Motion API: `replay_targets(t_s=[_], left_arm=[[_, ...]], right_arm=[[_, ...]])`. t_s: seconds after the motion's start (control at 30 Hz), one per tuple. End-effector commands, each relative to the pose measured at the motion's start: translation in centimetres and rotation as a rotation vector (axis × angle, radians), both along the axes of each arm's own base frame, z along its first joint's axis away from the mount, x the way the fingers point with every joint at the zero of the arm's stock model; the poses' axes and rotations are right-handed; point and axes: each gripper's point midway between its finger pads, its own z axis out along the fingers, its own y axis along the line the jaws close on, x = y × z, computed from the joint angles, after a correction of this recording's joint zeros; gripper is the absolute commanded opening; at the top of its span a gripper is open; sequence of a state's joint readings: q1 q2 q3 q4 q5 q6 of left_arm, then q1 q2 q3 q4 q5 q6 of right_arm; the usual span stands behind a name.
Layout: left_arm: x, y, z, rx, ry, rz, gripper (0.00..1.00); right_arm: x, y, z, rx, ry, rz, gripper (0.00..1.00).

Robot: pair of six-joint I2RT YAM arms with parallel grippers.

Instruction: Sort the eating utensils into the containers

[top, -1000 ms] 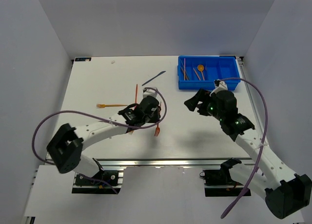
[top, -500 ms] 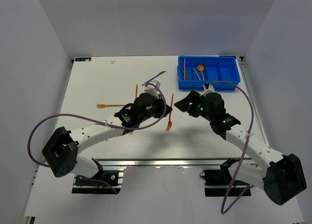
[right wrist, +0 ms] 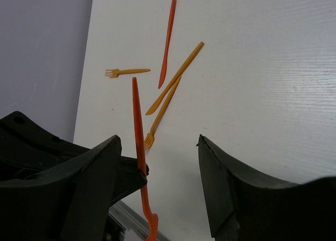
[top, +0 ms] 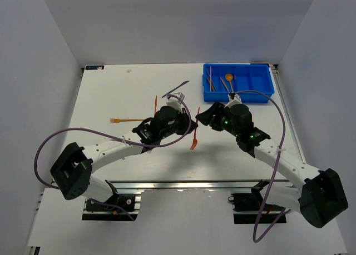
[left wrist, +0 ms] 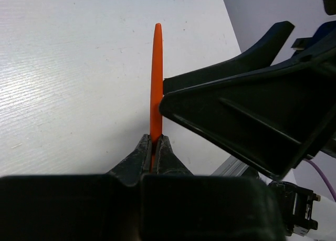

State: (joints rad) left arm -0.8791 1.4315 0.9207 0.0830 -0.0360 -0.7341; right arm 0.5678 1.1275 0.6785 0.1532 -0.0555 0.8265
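Left claw point(left wrist: 155, 144) pinches red-orange utensil point(left wrist: 156, 67) (right claw point(right wrist: 157, 141) spread beside it).

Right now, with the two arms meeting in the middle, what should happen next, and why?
Probably the right gripper should close: the red-orange utensil, clamped in the left gripper, stands between its open jaws, and the blue tray lies on the right arm's side.
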Motion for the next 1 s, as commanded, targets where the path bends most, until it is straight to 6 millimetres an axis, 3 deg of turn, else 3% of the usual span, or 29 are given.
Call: replay_targets(t_s=[0.0,0.17,0.27,0.3,0.43,0.47,0.5,0.53,0.57,0.6,0.63,0.67,0.7,0.73,0.77,0.8,0.87,0.9,0.97], left_arm=[[-0.2,-0.2,0.9,-0.027,-0.018,-0.012,0.0],[-0.3,-0.6,1.3,-0.039,-0.029,-0.037,0.0],[-0.8,-0.9,1.5,-0.042,-0.028,-0.069,0.0],[-0.7,-0.8,1.5,-0.041,-0.028,-0.064,0.0],[-0.6,-0.7,2.2,-0.035,-0.043,-0.059,0.0],[-0.3,-0.6,2.8,-0.04,-0.056,-0.046,0.0],[0.3,-0.3,3.0,-0.029,-0.069,-0.012,0.0],[0.4,-0.1,3.0,-0.012,-0.071,-0.005,0.02],[0.8,-0.2,3.9,-0.014,-0.085,0.003,0.19],[1.2,0.6,3.4,0.03,-0.074,0.042,0.35],[1.4,1.2,3.5,0.057,-0.075,0.066,0.59],[1.8,1.7,4.4,0.065,-0.085,0.093,0.98],[2.2,3.5,3.6,0.147,-0.074,0.168,0.98],[2.4,4.8,4.2,0.175,-0.084,0.21,0.98],[2.5,6.1,4.5,0.205,-0.087,0.257,0.98],[2.2,7.8,4.3,0.268,-0.073,0.296,0.98],[1.9,11.0,6.2,0.299,-0.119,0.386,0.98],[1.2,12.4,5.7,0.341,-0.115,0.395,0.98],[0.4,15.1,7.2,0.353,-0.159,0.44,0.98]], right_arm=[[1.2,-0.1,4.7,0.036,-0.138,-0.033,0.65],[1.7,1.4,4.2,0.006,-0.119,0.039,0.63],[1.8,2.5,3.7,0.001,-0.106,0.086,0.51],[1.8,2.8,3.4,-0.002,-0.1,0.099,0.42],[1.9,3.8,2.2,-0.051,-0.068,0.151,0.37],[1.9,3.7,1.7,-0.066,-0.056,0.151,0.33],[1.9,3.6,1.4,-0.077,-0.055,0.153,0.19],[2.2,3.3,1.5,-0.098,-0.073,0.144,0.12],[2.4,3.0,1.6,-0.122,-0.081,0.133,0.0],[3.1,2.1,1.7,-0.156,-0.091,0.104,0.0],[4.3,0.9,1.8,-0.2,-0.105,0.054,0.0],[5.6,0.2,3.4,-0.263,-0.172,0.06,0.0],[7.6,-1.9,2.7,-0.331,-0.164,0.032,0.0],[9.0,-3.1,2.7,-0.397,-0.177,0.029,0.0],[11.6,-4.3,6.1,-0.477,-0.274,0.02,0.0],[13.7,-7.2,3.2,-0.568,-0.171,-0.007,0.0],[17.3,-11.0,3.6,-0.684,-0.162,-0.092,0.0],[20.3,-13.8,4.2,-0.754,-0.149,-0.152,0.0],[23.3,-17.5,5.1,-0.842,-0.135,-0.271,0.0]])
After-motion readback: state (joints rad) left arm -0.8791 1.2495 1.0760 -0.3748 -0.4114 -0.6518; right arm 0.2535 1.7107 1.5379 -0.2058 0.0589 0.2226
